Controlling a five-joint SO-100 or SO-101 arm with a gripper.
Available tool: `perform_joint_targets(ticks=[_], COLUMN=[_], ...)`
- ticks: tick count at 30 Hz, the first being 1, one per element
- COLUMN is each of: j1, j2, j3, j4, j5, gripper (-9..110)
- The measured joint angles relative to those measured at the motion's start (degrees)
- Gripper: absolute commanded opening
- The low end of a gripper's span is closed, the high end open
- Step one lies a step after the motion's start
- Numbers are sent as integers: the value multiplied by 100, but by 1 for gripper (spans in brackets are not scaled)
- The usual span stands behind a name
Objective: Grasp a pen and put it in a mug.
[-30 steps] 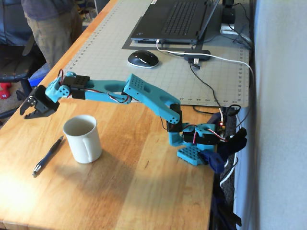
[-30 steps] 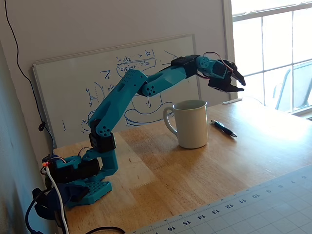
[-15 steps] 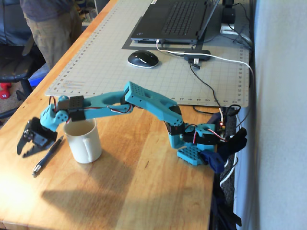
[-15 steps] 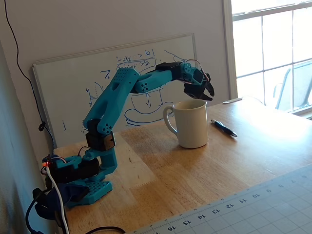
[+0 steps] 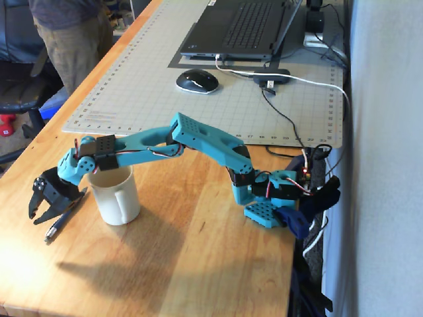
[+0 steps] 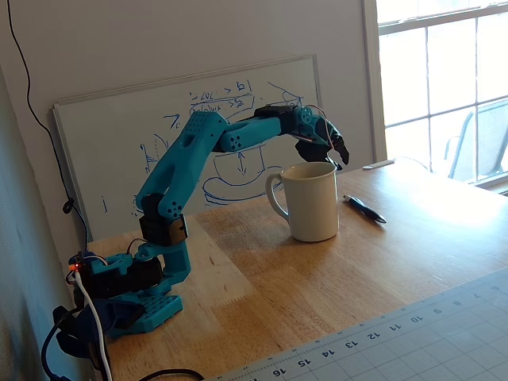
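A cream-white mug [image 5: 117,197] stands upright on the wooden table, with its loop handle [image 6: 274,198] toward the arm's base. The dark pen [image 5: 63,218] lies flat on the table just left of the mug in a fixed view, and right of the mug as the pen [image 6: 365,209] in the other. My gripper [image 5: 41,211] hangs low over the pen's upper end, fingers pointing down and open, holding nothing. From the other side the gripper [image 6: 341,159] shows behind and above the mug's rim. The fingers do not touch the pen.
A grey cutting mat [image 5: 152,79] carries a laptop [image 5: 244,30] and a mouse [image 5: 196,80]. Cables [image 5: 291,119] run to the arm's base [image 5: 271,198] near the right table edge. A whiteboard [image 6: 119,143] leans on the wall. A person [image 5: 66,33] stands past the far left edge.
The arm folded down and the gripper dropped from high above the table to just over the pen beside the mug. In the last half second it only shifted slightly.
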Motion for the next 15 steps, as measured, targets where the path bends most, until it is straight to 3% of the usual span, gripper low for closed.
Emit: perform_joint_targets(ticks=[6,15], j1=[193,853], j2=[0,0], j3=[0,0], j4=[0,0], j5=[1011,1178], gripper=[4,4])
